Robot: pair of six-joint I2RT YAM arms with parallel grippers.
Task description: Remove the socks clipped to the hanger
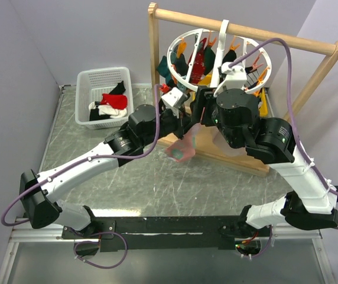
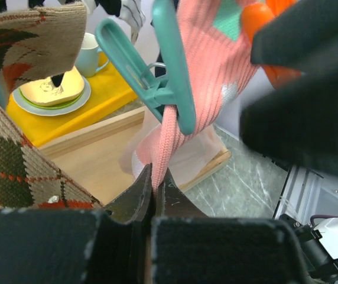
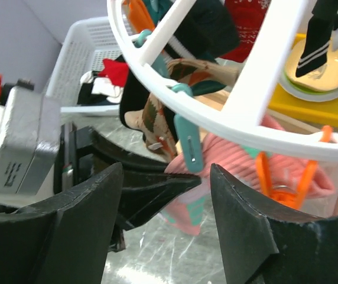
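The white ring hanger [image 1: 176,46] hangs from a wooden rail with several socks clipped to it; its rim crosses the right wrist view [image 3: 175,83]. My left gripper [image 2: 155,184] is shut on a pink ribbed sock [image 2: 198,71] that a teal clip [image 2: 157,71] still holds. The sock hangs below the ring [image 1: 181,148] and shows in the right wrist view [image 3: 228,160]. My right gripper [image 3: 166,177] is open just under the ring, with the teal clip [image 3: 188,145] and the left gripper's fingers [image 3: 157,189] between its jaws. An argyle sock [image 2: 15,160] hangs beside the pink one.
A white basket [image 1: 80,97] at the back left holds red, black and white socks [image 1: 111,105]. The wooden frame [image 1: 240,29] stands at the back right on a wooden base [image 1: 240,158]. A yellow board with plate and cup [image 2: 57,94] sits behind the hanger.
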